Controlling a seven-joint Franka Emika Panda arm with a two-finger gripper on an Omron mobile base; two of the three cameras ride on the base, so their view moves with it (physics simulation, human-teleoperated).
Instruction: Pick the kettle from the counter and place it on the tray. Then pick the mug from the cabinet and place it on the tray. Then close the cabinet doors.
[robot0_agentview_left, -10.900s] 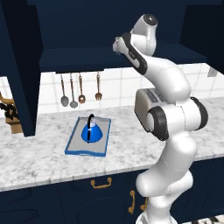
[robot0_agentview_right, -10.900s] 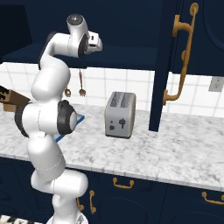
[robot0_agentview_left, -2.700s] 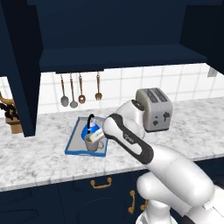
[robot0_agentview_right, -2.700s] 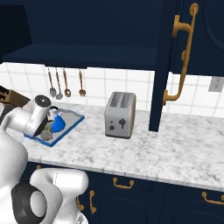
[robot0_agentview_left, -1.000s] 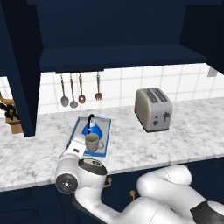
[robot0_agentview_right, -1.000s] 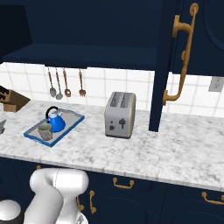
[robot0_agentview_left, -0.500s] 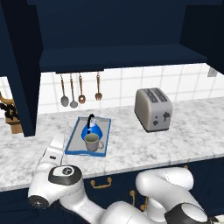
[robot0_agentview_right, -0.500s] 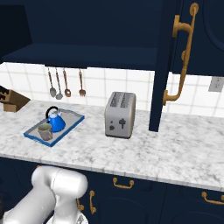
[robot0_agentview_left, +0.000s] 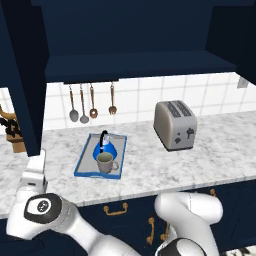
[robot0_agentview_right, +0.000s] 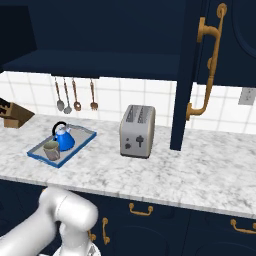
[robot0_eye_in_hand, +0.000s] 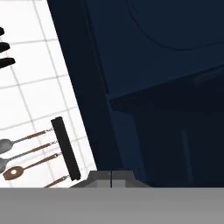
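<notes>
While closing out the last step — shutting the cabinet — start from the biggest surfaces and work inward. Standing wide: both cabinet doors, the left door swung out toward the near left over the counter's end, the right door hanging edge-on at the right with its brass handle in plain view. Nothing left on the inner shelf, as far as can be seen. Below, on the counter, left of the toaster and in front of the hanging utensils: the tray, carrying the kettle at its far end and the mug just in front of it, close beside or touching. Both placements done, by the look of it. Lowest and nearest, at the left: the gripper, raised just under the left door's bottom edge, fingertips pressed together on nothing. From the hand view, facing that door's edge with the cabinet interior dark beyond. Best taken as a push, not a grasp — keep the jaws shut, lay the hand's side flat against the door's outer face near its free edge, well away from the hinge, and sweep in an arc following the swing. Press gently at the end to seat it. Keep the elbow low and clear of the tray, then cross over for the right door.
</notes>
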